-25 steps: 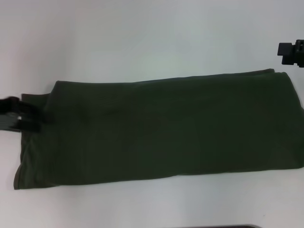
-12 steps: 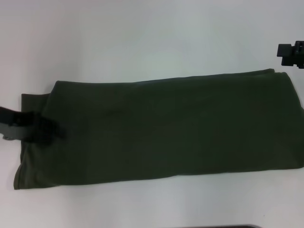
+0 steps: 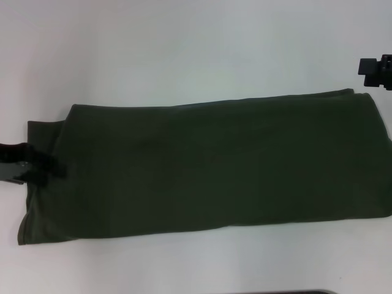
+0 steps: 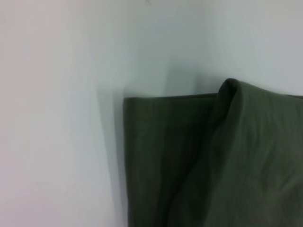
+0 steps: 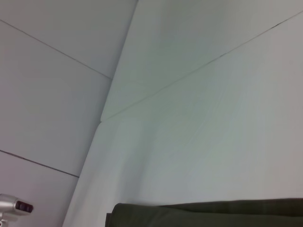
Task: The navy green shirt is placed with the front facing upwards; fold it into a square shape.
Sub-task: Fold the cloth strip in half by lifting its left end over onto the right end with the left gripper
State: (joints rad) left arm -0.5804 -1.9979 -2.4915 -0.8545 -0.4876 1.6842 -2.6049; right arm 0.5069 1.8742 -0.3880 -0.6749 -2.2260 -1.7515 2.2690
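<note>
At the far left of the head view, the left gripper (image 3: 43, 169) reaches in from the edge, its dark tip lying over the left end of the navy green shirt (image 3: 208, 162). Whether its fingers are apart or together cannot be told. The shirt lies flat on a white table (image 3: 184, 43) as a long dark olive band, already folded lengthwise, running from the left side to the right edge of the view. A lower layer sticks out at the left end beyond the upper fold. The left wrist view shows that end close up: a flat corner of shirt (image 4: 189, 161) with a raised fold beside it. At the far right, the right gripper (image 3: 373, 71) hangs above the shirt's upper right corner, apart from the cloth; its finger state cannot be told either.
</note>
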